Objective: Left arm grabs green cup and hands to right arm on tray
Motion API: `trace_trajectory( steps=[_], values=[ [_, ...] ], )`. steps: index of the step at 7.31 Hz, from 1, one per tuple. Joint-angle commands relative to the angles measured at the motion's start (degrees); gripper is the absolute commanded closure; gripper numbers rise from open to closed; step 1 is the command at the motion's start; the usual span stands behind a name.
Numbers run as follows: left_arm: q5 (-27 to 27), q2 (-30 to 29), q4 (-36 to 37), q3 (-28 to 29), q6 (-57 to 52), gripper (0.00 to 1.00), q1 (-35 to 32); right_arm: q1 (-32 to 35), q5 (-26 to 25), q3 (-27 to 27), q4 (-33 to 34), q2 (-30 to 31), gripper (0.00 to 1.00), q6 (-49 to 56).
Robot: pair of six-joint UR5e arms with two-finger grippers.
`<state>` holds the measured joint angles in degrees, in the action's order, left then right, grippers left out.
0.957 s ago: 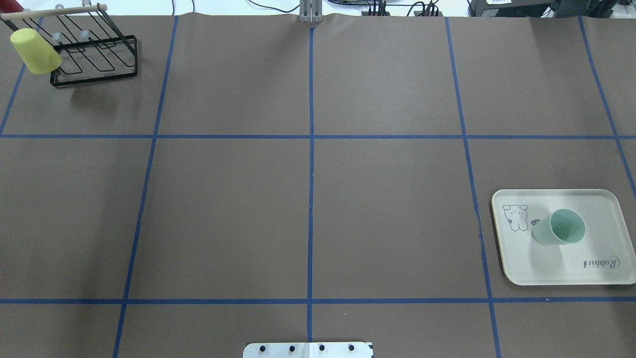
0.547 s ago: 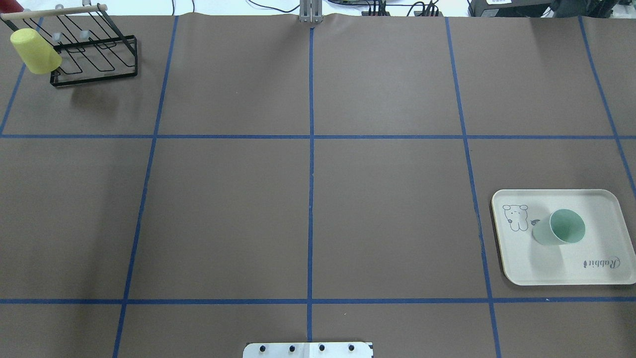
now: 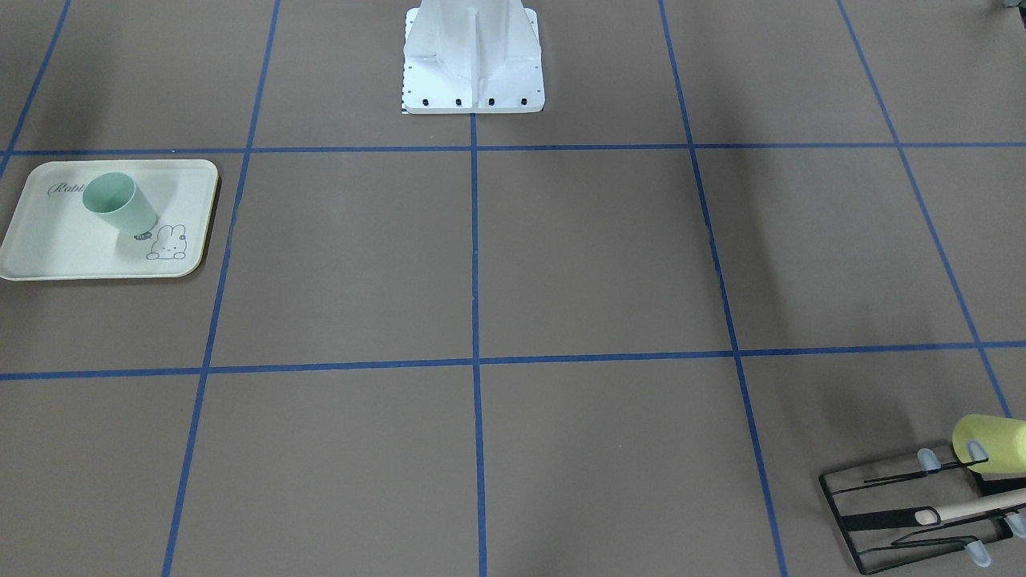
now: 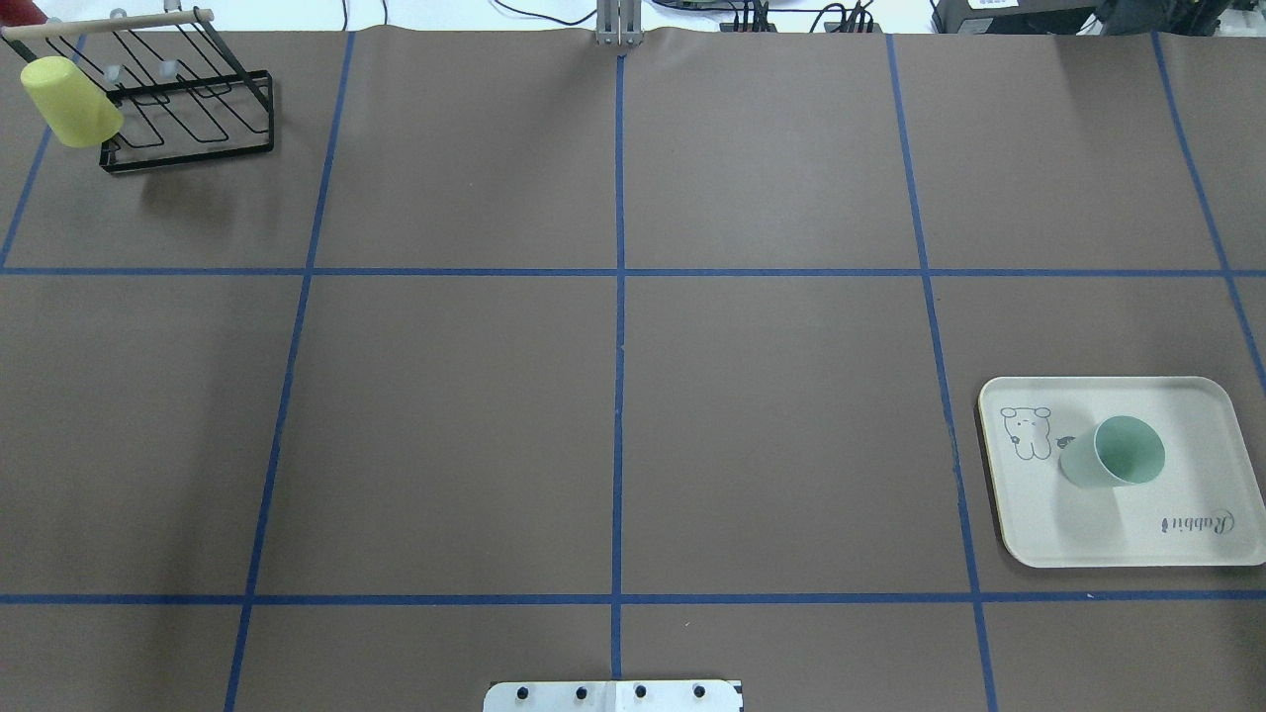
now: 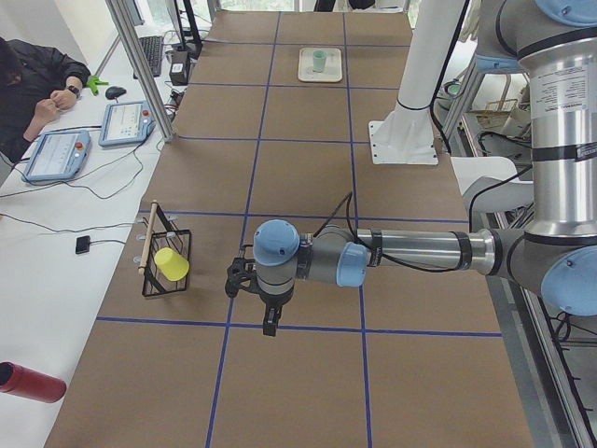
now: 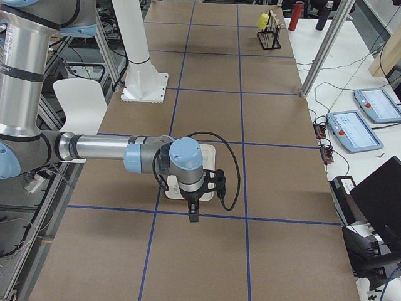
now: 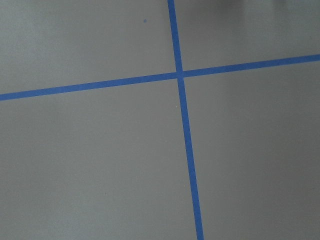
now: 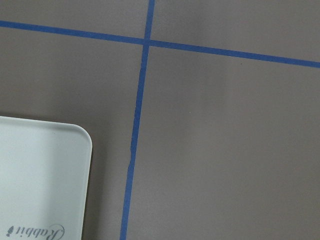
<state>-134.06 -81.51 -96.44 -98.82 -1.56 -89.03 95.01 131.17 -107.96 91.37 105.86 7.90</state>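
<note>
The green cup (image 4: 1113, 452) stands upright, mouth up, on the cream tray (image 4: 1187, 494) at the table's right side; it also shows in the front-facing view (image 3: 120, 202) and, far off, in the left side view (image 5: 319, 61). The tray's corner shows in the right wrist view (image 8: 40, 175). My left gripper (image 5: 269, 325) hangs above bare table beside the wire rack, far from the cup. My right gripper (image 6: 192, 215) hangs above the table by the tray (image 6: 207, 150). Both show only in the side views, so I cannot tell whether they are open or shut.
A pale yellow cup (image 4: 69, 102) hangs on a black wire rack (image 4: 188, 119) at the far left corner. The robot's white base (image 3: 473, 64) stands at the near middle edge. Blue tape lines grid the brown table. A person sits at the far side (image 5: 33, 84).
</note>
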Motion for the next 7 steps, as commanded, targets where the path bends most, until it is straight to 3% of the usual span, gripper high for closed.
trace_trajectory(
  steps=[1, 3, 7],
  values=[
    [-0.1, 0.0, 0.7, 0.0, 0.1, 0.00, -0.1, -2.4, -0.3, 0.0, -0.1, -0.1, 0.00, -2.9],
    [-1.8, 0.2, 4.6, -0.2, 0.1, 0.00, -0.1, -4.2, -1.9, 0.3, -2.7, -0.1, 0.00, -7.0],
    [-1.4, 1.6, 4.1, 0.0, -0.6, 0.00, 0.0, -6.8, -1.3, 2.8, -7.4, 0.0, 0.00, -8.5]
  ],
)
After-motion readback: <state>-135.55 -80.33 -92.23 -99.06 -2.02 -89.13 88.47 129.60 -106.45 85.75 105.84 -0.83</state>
